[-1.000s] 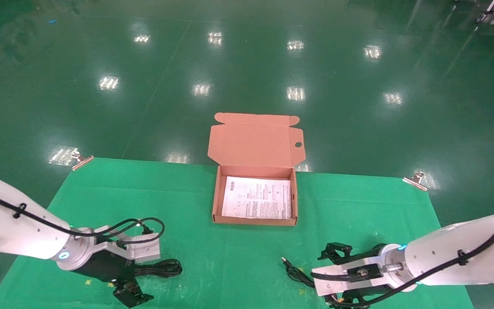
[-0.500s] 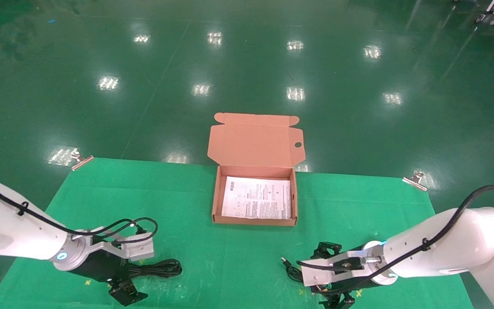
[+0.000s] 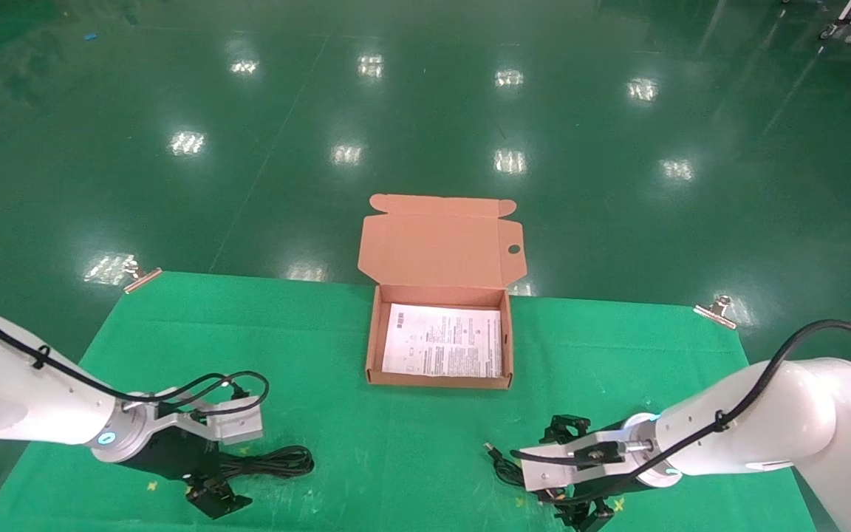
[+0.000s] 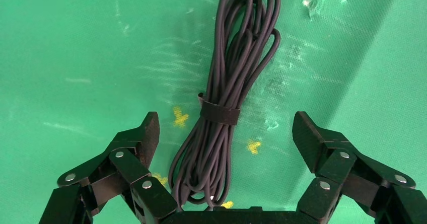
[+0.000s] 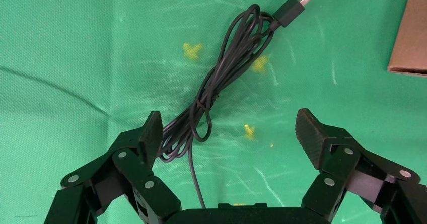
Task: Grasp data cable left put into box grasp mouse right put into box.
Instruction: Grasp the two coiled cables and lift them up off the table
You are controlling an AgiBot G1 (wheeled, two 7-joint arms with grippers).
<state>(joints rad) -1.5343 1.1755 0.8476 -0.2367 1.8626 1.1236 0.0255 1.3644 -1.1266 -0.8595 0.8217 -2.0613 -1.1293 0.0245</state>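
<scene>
The data cable (image 3: 278,462) is a black bundle tied with a strap, lying on the green cloth at the near left. My left gripper (image 3: 207,491) is open and low over its near end. In the left wrist view the bundle (image 4: 226,98) runs between the open jaws of my left gripper (image 4: 227,131), untouched. My right gripper (image 3: 577,473) is open at the near right. The right wrist view shows it (image 5: 230,131) open over the mouse's coiled cord (image 5: 221,83) with its USB plug (image 5: 297,2). The mouse body is hidden. The box (image 3: 374,347) stands open at the centre, lined with a white sheet.
The box lid (image 3: 440,247) stands up behind the box at the table's far edge. Metal clips (image 3: 141,277) (image 3: 717,310) hold the cloth at the far corners. A box corner (image 5: 410,32) shows in the right wrist view. Green floor lies beyond the table.
Both arms have dropped lower toward the cloth. The right gripper has shifted left over the mouse cord; the left gripper has settled over the cable's near end. Cable, cord and box have not moved.
</scene>
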